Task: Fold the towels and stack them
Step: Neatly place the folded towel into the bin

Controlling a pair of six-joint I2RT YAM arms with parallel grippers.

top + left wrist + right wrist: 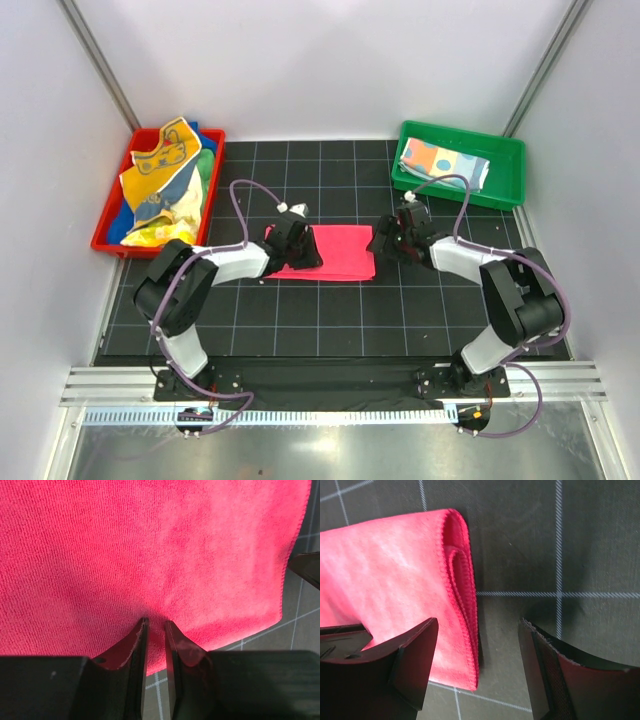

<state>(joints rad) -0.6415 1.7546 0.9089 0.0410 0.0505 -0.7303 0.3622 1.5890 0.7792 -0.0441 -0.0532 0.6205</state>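
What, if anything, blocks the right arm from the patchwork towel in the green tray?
Probably nothing: yes. The right gripper is open and empty; the patchwork towel lies uncovered in the green tray nearby.

Left arm (190, 285) and right arm (510, 290) are showing black joints and pale grey links, a lilac cable (236, 205) is looping off each wrist down to its black base (185, 380), and the black fingers (127, 655) are showing scuffed, whitish inner edges, one carrying a small round hole.
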